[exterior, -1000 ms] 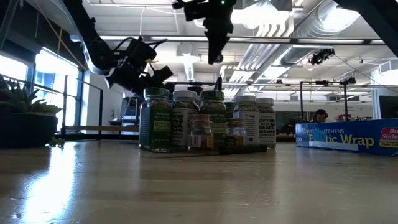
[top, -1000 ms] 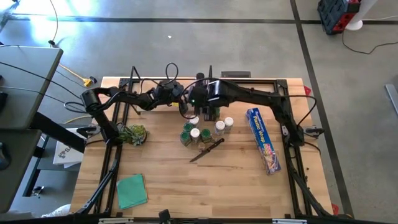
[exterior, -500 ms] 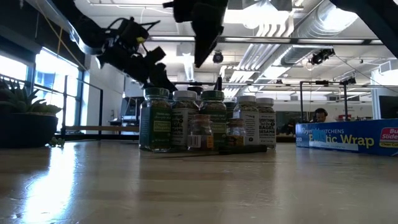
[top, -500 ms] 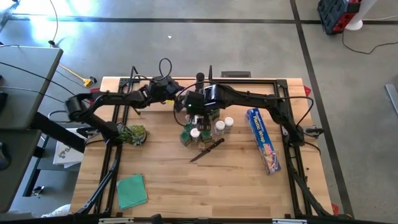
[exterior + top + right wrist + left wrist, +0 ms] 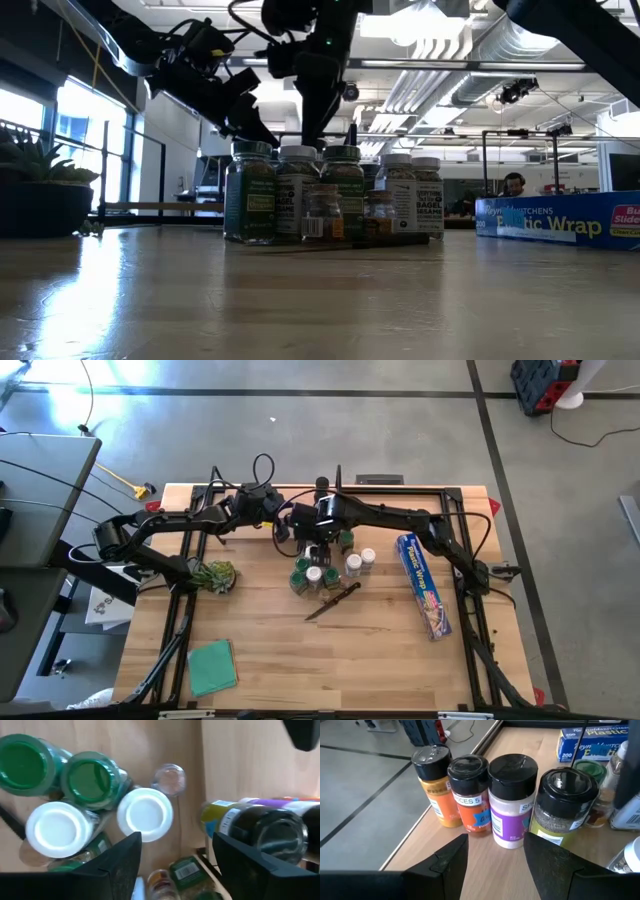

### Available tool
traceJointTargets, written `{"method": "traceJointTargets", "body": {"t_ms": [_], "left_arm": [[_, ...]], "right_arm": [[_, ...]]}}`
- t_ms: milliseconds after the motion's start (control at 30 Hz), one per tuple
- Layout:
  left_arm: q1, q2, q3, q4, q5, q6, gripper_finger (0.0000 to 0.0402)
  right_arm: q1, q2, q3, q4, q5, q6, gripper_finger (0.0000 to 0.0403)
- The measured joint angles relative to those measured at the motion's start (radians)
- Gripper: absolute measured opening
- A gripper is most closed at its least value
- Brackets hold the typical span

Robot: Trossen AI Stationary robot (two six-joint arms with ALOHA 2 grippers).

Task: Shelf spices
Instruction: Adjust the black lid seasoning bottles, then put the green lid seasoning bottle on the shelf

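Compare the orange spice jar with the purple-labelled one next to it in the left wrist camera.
The orange spice jar is clear with orange contents; the purple-labelled jar shows pale contents. The orange jar is narrower, the purple-labelled one wider. Both stand upright, side by side, with black caps.

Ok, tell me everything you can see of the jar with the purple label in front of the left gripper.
The clear plastic jar with a purple label stands upright, black flip cap closed, pale powder inside. Dark lettering on the label is only partly readable. It is third in a row of four black-capped jars on the pale wood, close against the orange-labelled jar and the yellow-green-labelled one. The left gripper, open, faces it without touching.
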Motion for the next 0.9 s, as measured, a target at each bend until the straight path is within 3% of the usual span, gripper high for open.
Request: {"method": "traceJointTargets", "body": {"t_ms": [733, 900], "left_arm": [[0.0, 0.0, 0.0, 0.003, 0.001, 0.0, 0.0188], [-0.026, -0.097, -0.003, -0.027, 0.02, 0.004, 0.0188]], "right_arm": [[-0.001, 0.0, 0.051, -0.055, 0.016, -0.002, 0.0235], [0.046, -0.057, 0.06, -0.115, 0.12, 0.006, 0.0236]]}}
